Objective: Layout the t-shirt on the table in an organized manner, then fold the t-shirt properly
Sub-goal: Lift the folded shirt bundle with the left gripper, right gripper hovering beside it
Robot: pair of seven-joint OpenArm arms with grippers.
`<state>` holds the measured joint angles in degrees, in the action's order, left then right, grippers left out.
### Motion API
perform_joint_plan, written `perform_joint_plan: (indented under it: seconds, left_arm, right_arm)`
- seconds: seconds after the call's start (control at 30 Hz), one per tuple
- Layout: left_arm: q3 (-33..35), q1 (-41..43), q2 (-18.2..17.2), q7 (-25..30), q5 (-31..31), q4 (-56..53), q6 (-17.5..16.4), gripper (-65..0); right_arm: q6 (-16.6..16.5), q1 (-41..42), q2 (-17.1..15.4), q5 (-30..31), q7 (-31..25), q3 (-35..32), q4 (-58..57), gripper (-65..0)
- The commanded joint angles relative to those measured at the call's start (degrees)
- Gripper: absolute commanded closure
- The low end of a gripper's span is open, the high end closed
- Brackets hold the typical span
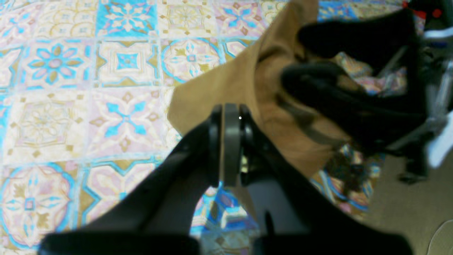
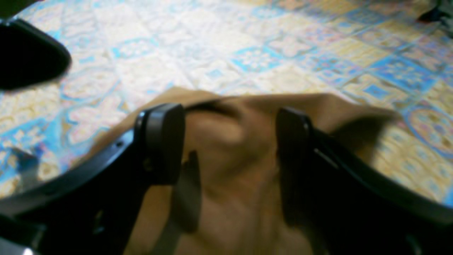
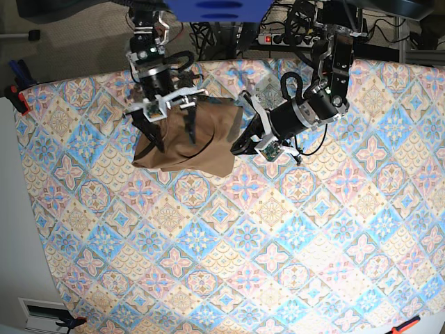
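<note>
Base view looks straight down from high above the patterned desk [image 3: 208,264]. Each wrist view looks close along its own jaws at the desk. All three share the tan t-shirt [image 3: 208,142].

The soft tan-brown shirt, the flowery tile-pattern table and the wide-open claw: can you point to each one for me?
Soft tan-brown t-shirt [image 3: 208,142]: base view, on its flat middle part.
Pastel tile-pattern table [image 3: 229,236]: base view, on a bare patch of cloth.
Right gripper [image 2: 230,141]: right wrist view, between its open black fingertips, over the shirt.
</note>
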<state>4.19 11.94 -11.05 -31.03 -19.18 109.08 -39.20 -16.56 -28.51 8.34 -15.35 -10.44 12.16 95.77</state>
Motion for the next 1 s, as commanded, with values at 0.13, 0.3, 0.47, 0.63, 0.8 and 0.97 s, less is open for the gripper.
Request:
perform_joint_plan:
  seconds: [0.13,0.3,0.47,0.63,0.8,0.97]
  left_arm:
    - [-0.1,-0.4,-0.1,1.5,-1.0,1.3,-0.1,0.0]
    - [-0.1,-0.4,-0.2,1.5,-1.0,1.3,-0.1,0.0]
    - [-0.1,-0.5,-0.2,1.5,-1.0,1.3,-0.1,0.0]
    - [-0.1,-0.4,-0.2,1.5,-1.0,1.2,-0.1,0.0]
    - [-0.1,-0.4,-0.2,1.4,-0.9,1.1,-0.1,0.0]
    - [-0.1,-0.4,-0.2,1.4,-0.9,1.0,-0.1,0.0]
  right_arm:
    - [-0.2,-0.3,0.1,0.5,-1.3,2.7,1.2,-38.9]
    - [-0.2,0.2,0.1,0.5,-1.1,5.9,-1.4,-38.9]
    - [-0.2,7.1,0.1,0.5,-1.2,11.1,-2.1,-38.9]
    - [-0.2,8.2,0.1,0.7,-1.2,16.6,-3.7,-38.9]
    - [-0.2,8.2,0.1,0.7,-1.2,20.1,-3.3,-38.9]
    - [-0.2,8.1,0.1,0.7,-1.3,20.4,1.5,-38.9]
